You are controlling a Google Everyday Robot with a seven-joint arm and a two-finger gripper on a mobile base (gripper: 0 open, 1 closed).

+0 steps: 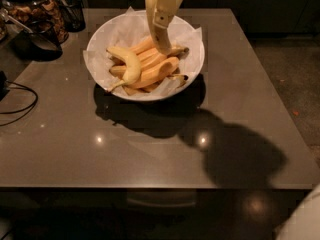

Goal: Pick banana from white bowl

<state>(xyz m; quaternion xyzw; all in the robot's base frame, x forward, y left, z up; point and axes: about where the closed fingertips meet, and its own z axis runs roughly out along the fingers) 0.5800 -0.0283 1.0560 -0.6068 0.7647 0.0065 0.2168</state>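
My gripper (162, 43) hangs near the counter's far edge, tip above the white bowl (150, 97), holding a banana (174, 51); grip state: closed.

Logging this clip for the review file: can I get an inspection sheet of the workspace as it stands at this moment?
Surface: dark glossy table with light spots and shadows on it.
Job's things: white bowl lined with paper, near the far edge; several bananas piled inside.
Clutter: jar of snacks and a dark scoop-like thing at the far left corner.
Gripper: gripper closed above the bowl, holding a banana that hangs down.
Cables: black cable at the left edge.
Surroundings: floor to the right; white robot body at the lower right corner.
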